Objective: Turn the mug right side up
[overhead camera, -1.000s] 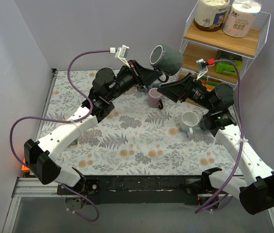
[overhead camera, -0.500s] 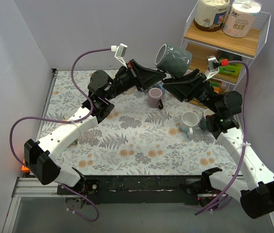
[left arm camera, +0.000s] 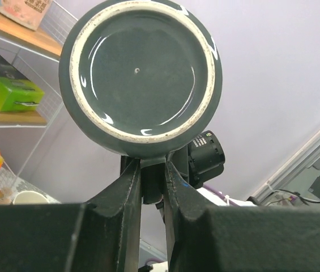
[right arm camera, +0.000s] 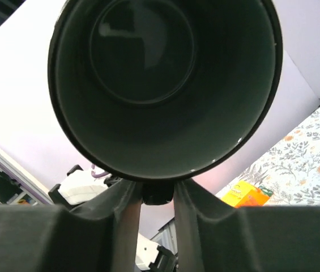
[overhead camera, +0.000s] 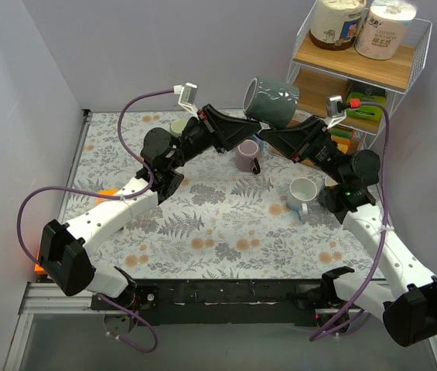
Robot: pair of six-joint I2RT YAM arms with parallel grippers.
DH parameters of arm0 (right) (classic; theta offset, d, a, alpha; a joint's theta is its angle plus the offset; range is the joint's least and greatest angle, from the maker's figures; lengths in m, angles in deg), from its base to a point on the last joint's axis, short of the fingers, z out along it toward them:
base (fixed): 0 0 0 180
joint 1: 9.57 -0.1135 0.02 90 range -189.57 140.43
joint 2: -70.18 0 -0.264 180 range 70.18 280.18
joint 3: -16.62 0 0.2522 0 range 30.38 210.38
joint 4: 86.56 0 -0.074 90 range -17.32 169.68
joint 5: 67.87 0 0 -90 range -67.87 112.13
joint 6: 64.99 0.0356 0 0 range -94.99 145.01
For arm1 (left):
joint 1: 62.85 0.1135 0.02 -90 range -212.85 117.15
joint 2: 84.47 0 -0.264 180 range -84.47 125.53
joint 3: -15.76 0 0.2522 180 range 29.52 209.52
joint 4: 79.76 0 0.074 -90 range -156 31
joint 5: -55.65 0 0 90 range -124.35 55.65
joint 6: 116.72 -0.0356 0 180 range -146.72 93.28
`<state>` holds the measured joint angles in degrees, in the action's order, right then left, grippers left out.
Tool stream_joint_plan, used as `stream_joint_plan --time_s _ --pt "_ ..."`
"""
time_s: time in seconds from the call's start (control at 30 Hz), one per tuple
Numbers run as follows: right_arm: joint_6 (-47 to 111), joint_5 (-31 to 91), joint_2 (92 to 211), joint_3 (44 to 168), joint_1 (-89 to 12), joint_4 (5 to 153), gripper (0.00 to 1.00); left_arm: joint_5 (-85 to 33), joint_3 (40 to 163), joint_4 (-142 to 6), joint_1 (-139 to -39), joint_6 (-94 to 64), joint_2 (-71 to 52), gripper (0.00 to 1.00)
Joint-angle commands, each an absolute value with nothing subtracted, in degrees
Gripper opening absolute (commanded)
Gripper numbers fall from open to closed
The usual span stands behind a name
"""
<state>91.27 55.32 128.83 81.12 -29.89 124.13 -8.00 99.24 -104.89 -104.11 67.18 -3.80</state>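
The mug (overhead camera: 274, 102) is up in the air, well above the table (overhead camera: 203, 224), lying on its side between my two claws. Its base points toward my left arm and its open mouth toward my right arm.

My left claw (left arm camera: 151, 181) is pinching a dark piece that sticks out beneath the mug's body. In the left wrist view its fingers (left arm camera: 127, 192) are drawn in narrow on that piece. The mug's round base, with its pale unglazed ring, fills the space above them.

My right claw (right arm camera: 157, 195) comes in from the other side and sits around the same low part of the mug. Its fingers (right arm camera: 124, 209) stand on either side of the dark piece and very close to it. I cannot tell whether they are pressing on it or only lie beside it. The right wrist view looks straight into the mug's dark inside.

Below the mug, a pink mug (overhead camera: 246, 157) stands mouth down on the table. A white mug (overhead camera: 301, 193) stands near my right arm. A wire shelf (overhead camera: 357, 73) with wooden boards stands at the table's far right corner.
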Motion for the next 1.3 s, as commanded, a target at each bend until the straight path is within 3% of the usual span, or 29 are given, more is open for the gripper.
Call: stream_joint_plan --time_s 0.0,0.03,0.07,0.33,0.4,0.47,0.57,0.67,1.0,1.13,1.27 --pt "93.3 54.4 129.3 83.9 -29.5 131.5 0.26 -5.3 98.5 -109.9 -104.4 67.5 -6.9 0.0" --pt "93.3 54.3 129.2 83.8 -29.6 131.2 0.18 -5.2 98.4 -110.0 -104.4 67.5 -6.9 0.0" --pt "93.2 54.1 129.2 83.9 -29.5 130.6 0.02 -5.3 98.3 -109.9 -104.4 67.3 -6.9 0.0" --pt "91.4 53.0 128.6 85.0 -29.5 125.7 0.01 -8.3 97.6 -105.4 -104.4 65.5 -7.3 0.01" --pt "91.5 52.8 128.8 85.1 -29.6 125.3 0.01 -9.3 97.4 -103.9 -104.4 65.0 -7.5 0.07" --pt "91.8 52.5 128.9 85.1 -29.5 125.3 0.01 -10.0 96.9 -102.8 -104.4 64.3 -7.8 0.21" --pt "92.8 52.2 129.4 85.1 -29.5 125.5 0.01 -12.7 96.4 -99.4 -104.4 62.9 -8.7 0.35" --pt "94.6 53.2 130.8 86.3 -29.4 124.1 0.01 -17.3 96.3 -94.2 -104.4 61.8 -10.0 0.36" --pt "97.3 53.1 131.8 84.0 -27.2 122.5 0.01 -27.6 91.7 -78.9 -104.4 55.6 -16.7 0.93" --pt "92.9 54.3 132.0 84.4 -26.6 116.4 0.01 -33.0 90.1 -74.1 -104.4 52.1 -20.2 0.98" --pt "78.1 54.2 131.9 87.9 -26.4 93.5 0.01 -50.2 90.8 -66.4 -104.4 51.6 -23.2 0.98"
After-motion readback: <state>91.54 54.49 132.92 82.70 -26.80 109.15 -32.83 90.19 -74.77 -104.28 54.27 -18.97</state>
